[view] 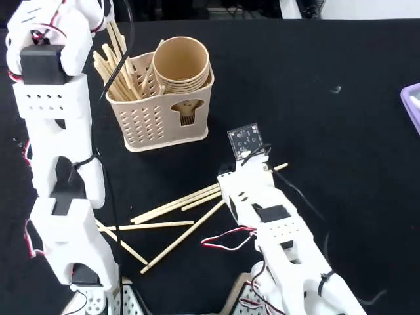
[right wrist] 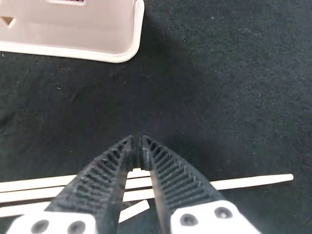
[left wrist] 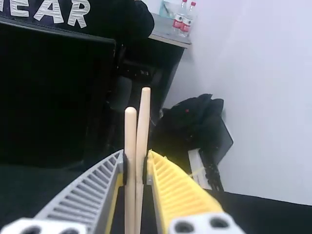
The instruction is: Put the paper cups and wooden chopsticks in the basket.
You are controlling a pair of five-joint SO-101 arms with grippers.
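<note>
The left arm (view: 56, 151) stands tall at the left side of the black counter (view: 315, 98). The left pincer (left wrist: 135, 158) is squeezed tight on two chopsticks (left wrist: 144, 122). They stick straight up between its gray finger and its yellow finger.

Just beside that arm is the basket (view: 164, 121). Its left half holds a bunch of chopsticks (view: 115, 75) that lean up toward the top of the left arm. Its right half holds a stack of paper cups (view: 182, 62), one inside the other, with the open end up.

In front of the basket, loose chopsticks (view: 177, 203) lie flat on the counter. Some lie side by side and some cross each other.

The right arm (view: 275, 223) reaches low over the right end of these sticks. The right pincer (right wrist: 136, 144) is closed, with its black tips almost touching and nothing between them. It hangs right above the loose chopsticks, with the basket a little way beyond its tips.

A purple thing (view: 412, 102) peeks in at the far right edge of the counter.
</note>
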